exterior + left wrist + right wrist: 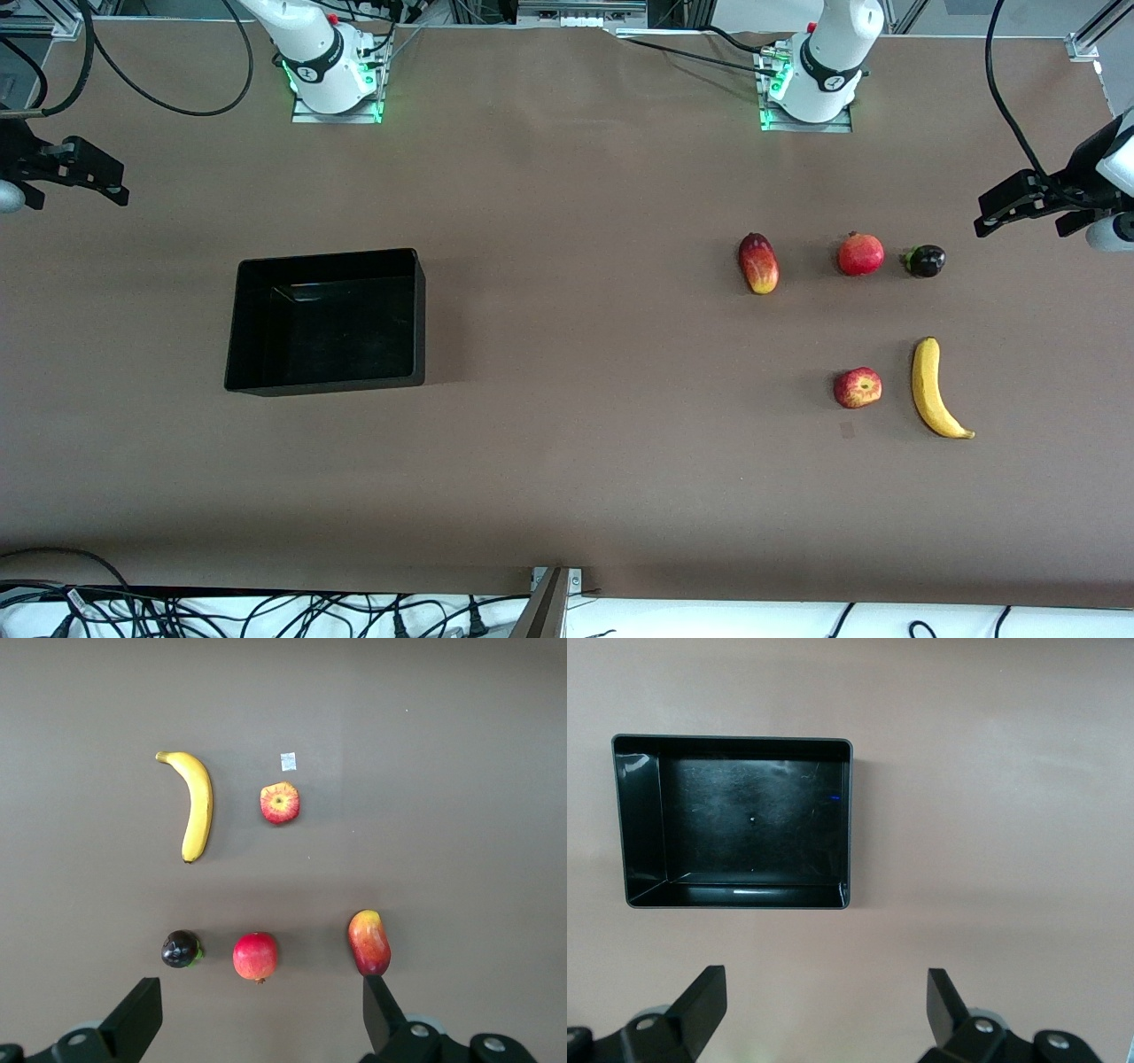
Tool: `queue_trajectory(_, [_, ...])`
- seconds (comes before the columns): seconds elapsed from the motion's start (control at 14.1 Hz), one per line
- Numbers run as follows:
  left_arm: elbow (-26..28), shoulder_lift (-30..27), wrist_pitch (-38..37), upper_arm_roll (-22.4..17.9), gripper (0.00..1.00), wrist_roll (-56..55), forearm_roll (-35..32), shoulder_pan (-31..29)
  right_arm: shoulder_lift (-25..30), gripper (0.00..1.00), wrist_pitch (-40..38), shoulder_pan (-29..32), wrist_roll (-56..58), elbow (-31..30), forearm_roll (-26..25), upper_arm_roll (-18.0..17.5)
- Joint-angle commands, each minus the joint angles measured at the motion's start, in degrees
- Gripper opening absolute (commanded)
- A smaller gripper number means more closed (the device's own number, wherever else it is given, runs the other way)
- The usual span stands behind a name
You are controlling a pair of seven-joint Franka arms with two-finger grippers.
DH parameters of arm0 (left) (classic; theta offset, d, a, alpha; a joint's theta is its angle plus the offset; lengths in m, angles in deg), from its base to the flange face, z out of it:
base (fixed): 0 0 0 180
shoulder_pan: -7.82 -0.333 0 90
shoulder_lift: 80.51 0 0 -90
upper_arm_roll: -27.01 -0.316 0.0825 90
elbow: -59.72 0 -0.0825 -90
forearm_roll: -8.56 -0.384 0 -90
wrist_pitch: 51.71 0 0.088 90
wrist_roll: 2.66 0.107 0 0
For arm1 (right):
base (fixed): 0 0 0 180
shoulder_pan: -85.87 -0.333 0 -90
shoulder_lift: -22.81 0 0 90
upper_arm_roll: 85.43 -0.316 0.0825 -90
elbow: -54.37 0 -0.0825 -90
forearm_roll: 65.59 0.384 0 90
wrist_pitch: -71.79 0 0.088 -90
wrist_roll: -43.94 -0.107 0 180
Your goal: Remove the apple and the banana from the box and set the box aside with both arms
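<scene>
The black box (420, 319) stands empty toward the right arm's end of the table; it also shows in the right wrist view (845, 824). The apple (858, 388) and the banana (935, 390) lie side by side toward the left arm's end, and both show in the left wrist view: the apple (280, 803) and the banana (197, 806). My left gripper (990, 213) hangs open and empty over the table's edge at the left arm's end; the left wrist view (261, 1010) shows its jaws wide apart. My right gripper (113, 182) hangs open and empty over the other end, its jaws wide in the right wrist view (824, 1005).
A mango (758, 263), a pomegranate (860, 254) and a small dark fruit (924, 260) lie in a row farther from the front camera than the apple and banana. A small pale patch (847, 430) lies on the table near the apple.
</scene>
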Motion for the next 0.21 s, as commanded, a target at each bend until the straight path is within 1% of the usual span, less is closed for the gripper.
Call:
queue_trajectory(0.0, [0.4, -0.9, -0.6, 0.2, 1.00, -0.6, -0.5, -0.2, 0.8, 1.00, 0.7, -0.5, -0.3, -1.3, -1.0, 0.6])
queue_trajectory(0.14, [0.3, -0.8, -0.6, 0.2, 1.00, -0.6, -0.5, -0.2, 0.2, 1.00, 0.4, -0.5, -0.2, -0.9, -1.1, 0.6])
